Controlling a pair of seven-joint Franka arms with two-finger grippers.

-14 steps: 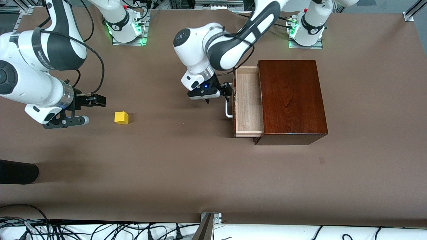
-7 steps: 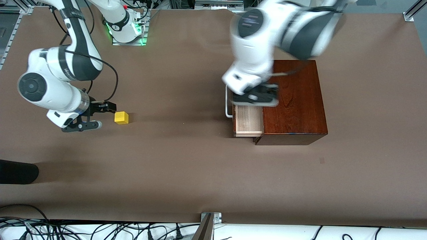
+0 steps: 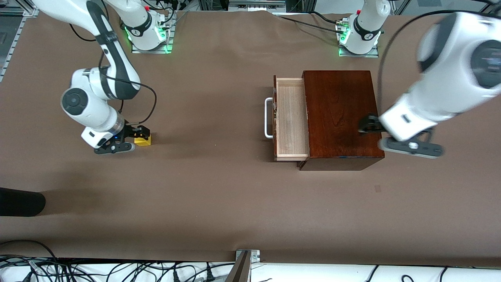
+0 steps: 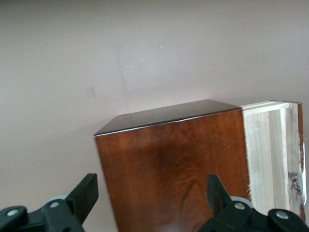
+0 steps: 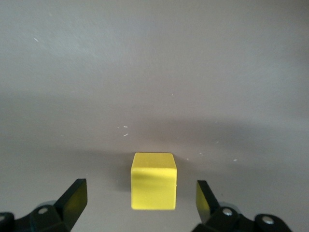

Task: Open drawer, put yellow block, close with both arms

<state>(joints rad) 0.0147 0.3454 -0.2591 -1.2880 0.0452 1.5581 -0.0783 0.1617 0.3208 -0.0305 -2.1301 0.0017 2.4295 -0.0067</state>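
The yellow block [image 3: 143,140] sits on the brown table toward the right arm's end. My right gripper [image 3: 134,139] is above the block, open, still coming down. In the right wrist view the block [image 5: 153,180] lies below the fingers of the gripper [image 5: 142,192], touching neither. The drawer [image 3: 290,117] is pulled out of the mahogany box [image 3: 340,117], its tray empty and its white handle [image 3: 268,117] free. My left gripper [image 3: 379,135] is open and empty, up in the air over the box's edge toward the left arm's end. The left wrist view shows the gripper [image 4: 150,186] over the box [image 4: 174,159] and the drawer's tray [image 4: 268,150].
A black object [image 3: 19,201] lies at the table's edge toward the right arm's end. Cables and a metal bracket [image 3: 245,258] run along the edge nearest the front camera. The arm bases [image 3: 146,29] stand at the back.
My left arm let go of the drawer handle and swung over the box toward its own end. My right gripper moved down toward the yellow block. The drawer stays open.
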